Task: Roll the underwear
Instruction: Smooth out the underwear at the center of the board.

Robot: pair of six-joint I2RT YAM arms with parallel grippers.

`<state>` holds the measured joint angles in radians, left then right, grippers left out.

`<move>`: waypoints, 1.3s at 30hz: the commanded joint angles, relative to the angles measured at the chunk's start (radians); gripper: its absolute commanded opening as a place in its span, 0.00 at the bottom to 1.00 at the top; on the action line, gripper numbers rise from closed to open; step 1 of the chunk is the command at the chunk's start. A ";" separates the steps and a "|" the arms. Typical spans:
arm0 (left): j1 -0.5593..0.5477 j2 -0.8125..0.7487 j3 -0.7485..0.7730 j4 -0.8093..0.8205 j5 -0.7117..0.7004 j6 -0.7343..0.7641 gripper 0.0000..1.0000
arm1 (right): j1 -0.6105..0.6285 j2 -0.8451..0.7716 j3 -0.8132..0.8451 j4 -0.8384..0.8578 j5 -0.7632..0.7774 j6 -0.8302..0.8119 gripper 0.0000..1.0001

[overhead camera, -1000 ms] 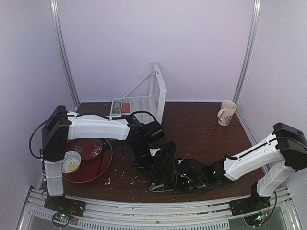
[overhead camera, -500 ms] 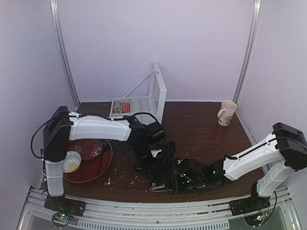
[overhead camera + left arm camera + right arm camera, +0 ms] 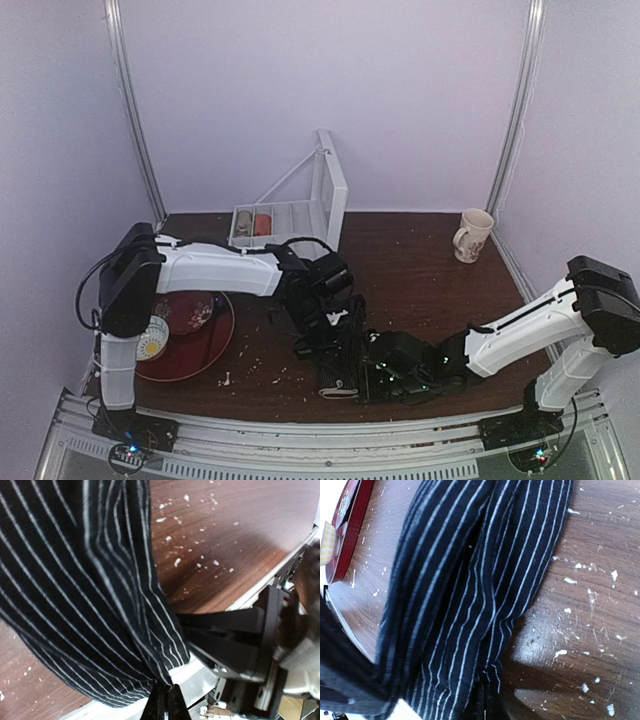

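Left fingers (image 3: 156, 707) and right fingers (image 3: 491, 706) each pinch closed on the soft black pinstriped fabric underwear (image 3: 345, 350), bunched near the front of the dark wooden bench (image 3: 420, 260), apparently to control the roll

Underwear (image 3: 90, 590) cut off at top edge, left tool (image 3: 163, 705) tips cropped below, red plate (image 3: 345, 527) cropped at corner

Black underwear (image 3: 345, 348) with fine pale pinstripes, bunched into a narrow, crumpled strip rather than spread flat. Seen from overhead, it sits toward 6 o'clock on the brown table (image 3: 420, 270), close to the front edge, its length running roughly from 12 to 6 o'clock. Deep lengthwise folds crowd the stripes together (a light hem edge shows at the near end).
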<state>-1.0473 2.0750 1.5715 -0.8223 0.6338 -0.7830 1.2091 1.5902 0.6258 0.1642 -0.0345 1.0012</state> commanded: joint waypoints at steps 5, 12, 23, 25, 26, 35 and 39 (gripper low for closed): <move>-0.005 0.061 0.035 0.061 0.046 -0.037 0.00 | 0.007 0.035 -0.029 -0.051 -0.008 0.002 0.00; -0.005 0.092 0.035 0.081 0.058 -0.048 0.00 | 0.007 0.040 -0.027 -0.051 -0.007 0.002 0.00; -0.005 0.121 0.022 0.086 0.070 -0.044 0.00 | 0.007 -0.061 -0.022 -0.148 0.041 -0.016 0.00; -0.005 0.123 0.022 0.087 0.072 -0.045 0.00 | 0.007 -0.107 -0.029 -0.191 0.059 -0.018 0.00; -0.005 0.124 0.022 0.087 0.073 -0.045 0.00 | 0.007 -0.132 -0.037 -0.203 0.067 -0.019 0.00; -0.005 0.139 0.024 0.103 0.092 -0.051 0.23 | 0.007 -0.279 -0.046 -0.282 0.127 -0.057 0.00; -0.005 0.135 0.022 0.106 0.092 -0.053 0.44 | 0.007 -0.248 -0.043 -0.265 0.113 -0.045 0.00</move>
<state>-1.0473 2.1952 1.5845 -0.7292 0.7181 -0.8333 1.2102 1.3182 0.5808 -0.0692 0.0540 0.9646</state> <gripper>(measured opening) 0.395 0.001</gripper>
